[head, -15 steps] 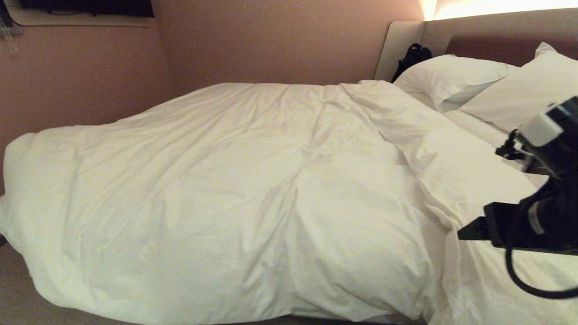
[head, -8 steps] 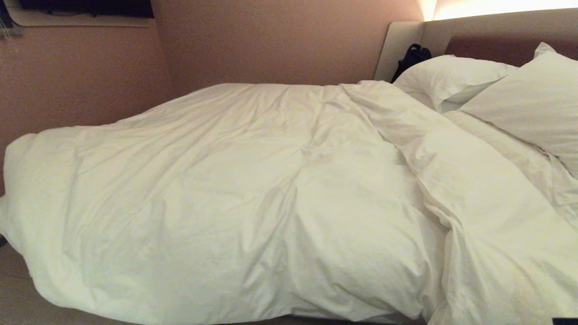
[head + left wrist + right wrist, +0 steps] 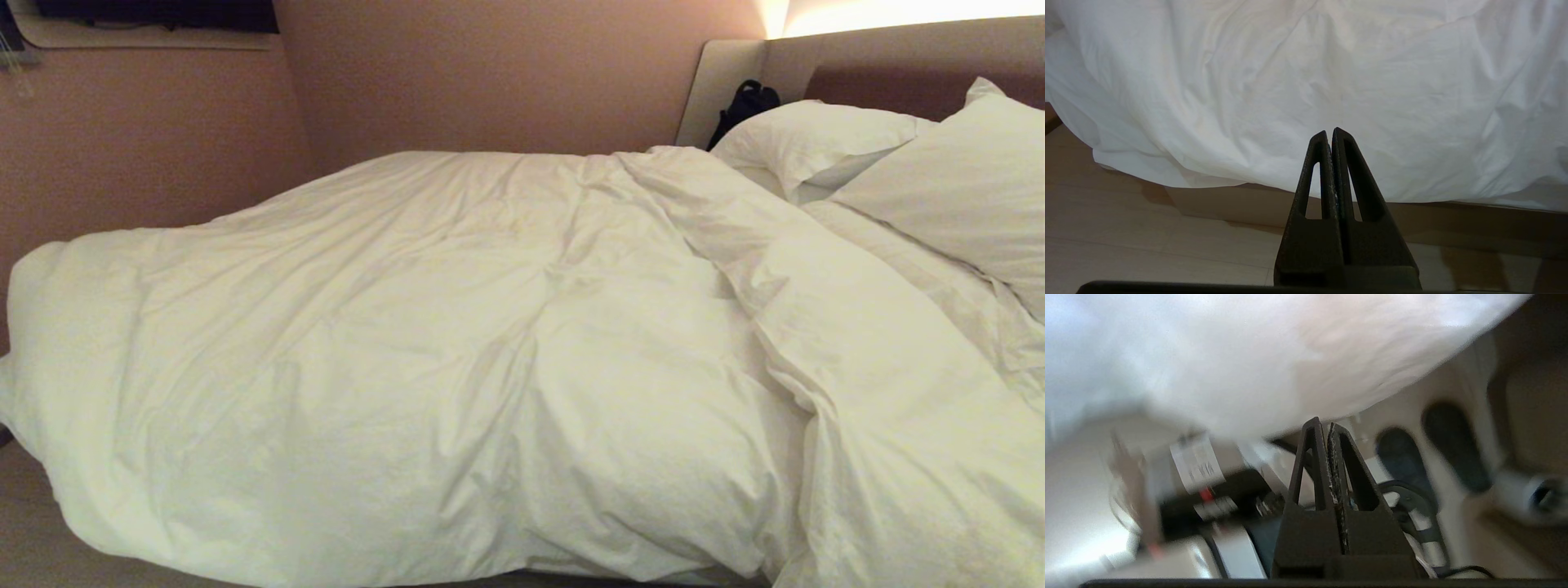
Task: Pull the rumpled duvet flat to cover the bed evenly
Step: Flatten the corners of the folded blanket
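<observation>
**Duvet spread over the bed, both grippers closed and empty**

No arm is seen in the head view. The bed [image 3: 739,73] is shown only by its padded headboard at the far right, lit from above; the mattress is hidden under bedding. The duvet [image 3: 424,359] is laid across almost the whole bed, from the rounded corner at the far left, which overhangs the foot, to the pillows at the right. Its cover is creased throughout, with a knot of wrinkles near the middle. Toward the right a thick folded band of the duvet is seen running from the far edge, beside the headboard, down to the near right corner. Two pillows [image 3: 824,139] are propped against the headboard, the nearer one partly cut by the picture's edge. A dark bag [image 3: 744,102] is wedged between the far pillow and the headboard's end panel. A pink-brown wall [image 3: 490,73] is seen behind the bed.

In the left wrist view the left gripper [image 3: 1329,134] is held low beside the bed, with its fingers pressed together and nothing between them. The duvet's hem hangs in front of it, above the platform base [image 3: 1241,204] and the pale floor [image 3: 1126,245].

In the blurred right wrist view the right gripper [image 3: 1323,426] is shown with fingers together and nothing clamped. White bedding fills the space beyond it, and parts of the robot's own body are seen under it.
</observation>
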Motion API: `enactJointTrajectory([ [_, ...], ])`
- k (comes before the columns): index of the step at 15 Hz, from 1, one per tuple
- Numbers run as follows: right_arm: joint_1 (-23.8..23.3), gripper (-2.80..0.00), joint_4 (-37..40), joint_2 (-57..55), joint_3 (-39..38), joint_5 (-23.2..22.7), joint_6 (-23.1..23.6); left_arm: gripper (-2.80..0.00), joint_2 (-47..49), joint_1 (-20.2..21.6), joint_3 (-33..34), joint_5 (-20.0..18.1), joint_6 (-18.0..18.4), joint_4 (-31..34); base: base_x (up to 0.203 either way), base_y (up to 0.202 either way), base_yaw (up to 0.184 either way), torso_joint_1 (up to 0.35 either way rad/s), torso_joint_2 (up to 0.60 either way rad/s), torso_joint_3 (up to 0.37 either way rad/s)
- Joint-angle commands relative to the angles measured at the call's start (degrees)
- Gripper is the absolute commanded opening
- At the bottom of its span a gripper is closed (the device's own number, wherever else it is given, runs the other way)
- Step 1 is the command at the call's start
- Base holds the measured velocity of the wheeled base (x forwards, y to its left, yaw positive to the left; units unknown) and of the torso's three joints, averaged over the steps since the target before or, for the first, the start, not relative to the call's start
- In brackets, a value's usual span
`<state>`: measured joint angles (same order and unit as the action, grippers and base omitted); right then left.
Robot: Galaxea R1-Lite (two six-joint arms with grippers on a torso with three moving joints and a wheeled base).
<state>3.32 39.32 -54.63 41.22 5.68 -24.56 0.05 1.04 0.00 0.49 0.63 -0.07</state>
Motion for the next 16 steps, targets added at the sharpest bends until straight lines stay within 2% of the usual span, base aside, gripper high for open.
enactJointTrajectory([
  [1, -5.64, -2.8, -8.19, -6.34, -1.2, -0.91, -6.84, -2.8, 0.04, 0.02, 0.0, 0.04, -0.02, -0.01, 0.0, 0.0, 0.0, 0.0, 0.0, 0.0],
  [2, -9.26, -2.8, -10.29, -8.43, -1.78, -3.09, -7.12, -2.8, -0.02, 0.02, 0.0, 0.04, -0.02, -0.01, 0.0, 0.0, 0.0, 0.0, 0.0, 0.0],
  [4, -17.28, -2.8, -13.87, -10.7, -2.83, -12.04, -6.82, -2.8, 0.04, 0.02, 0.0, -0.01, -0.02, -0.01, 0.0, 0.0, 0.0, 0.0, 0.0, 0.0],
  [5, -20.57, -2.8, -14.79, -12.07, -3.06, -14.75, -6.4, -2.8, 0.0, 0.02, 0.0, 0.0, -0.02, -0.01, 0.0, 0.0, 0.0, 0.0, 0.0, 0.0],
  [9, -29.7, -2.8, -15.51, -14.54, -3.28, -20.27, -4.64, -2.8, 0.04, 0.02, 0.0, -0.05, -0.02, -0.01, 0.0, 0.0, 0.0, 0.0, 0.0, 0.0],
  [11, -34.29, -2.8, -15.56, -15.68, -3.19, -21.32, -4.68, -2.8, 0.04, 0.02, 0.0, 0.04, -0.02, -0.01, 0.0, 0.0, 0.0, 0.0, 0.0, 0.0],
  [14, -42.96, -2.8, -17.35, -22.82, -3.12, -25.16, -3.88, -2.8, 0.04, 0.02, 0.0, 0.04, -0.02, -0.01, 0.0, 0.0, 0.0, 0.0, 0.0, 0.0],
  [16, -48.82, -2.8, -18.94, -29.28, -2.99, -27.81, -1.49, -2.8, 0.04, 0.02, 0.0, 0.01, -0.02, -0.01, 0.0, 0.0, 0.0, 0.0, 0.0, 0.0],
])
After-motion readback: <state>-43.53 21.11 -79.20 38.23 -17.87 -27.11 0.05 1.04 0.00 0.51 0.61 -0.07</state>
